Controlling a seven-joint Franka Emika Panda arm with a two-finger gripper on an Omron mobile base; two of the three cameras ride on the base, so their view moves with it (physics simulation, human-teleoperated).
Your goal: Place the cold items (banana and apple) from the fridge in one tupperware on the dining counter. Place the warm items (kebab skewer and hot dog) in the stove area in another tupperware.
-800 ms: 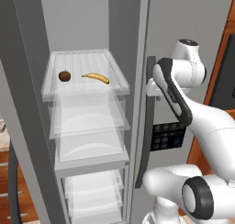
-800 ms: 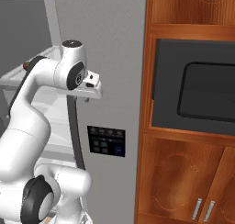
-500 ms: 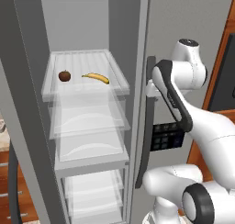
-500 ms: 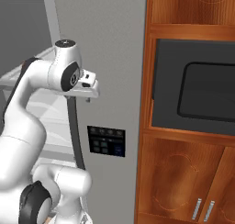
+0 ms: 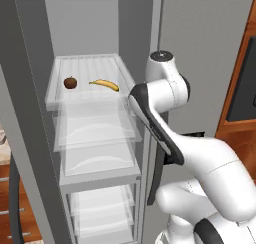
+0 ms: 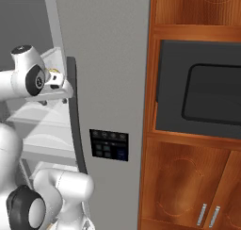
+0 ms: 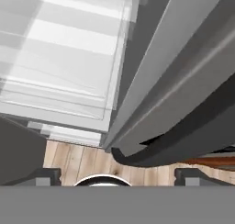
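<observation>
Fridge (image 5: pixel 200 48) left door is open. Apple (image 5: pixel 70 82) and banana (image 5: pixel 104 84) lie side by side, apart, on the top clear shelf (image 5: pixel 90 95), apple to the left. End effector (image 7: pixel 117 175) has its jaws wide apart, holding nothing, looking down past the shelf edges and the dark door handle (image 7: pixel 183 145) toward the wood floor (image 7: pixel 78 161).

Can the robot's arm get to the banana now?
Probably yes. The fridge stands open, and the banana lies bare on the top shelf beside the apple. The open gripper still points down.
</observation>
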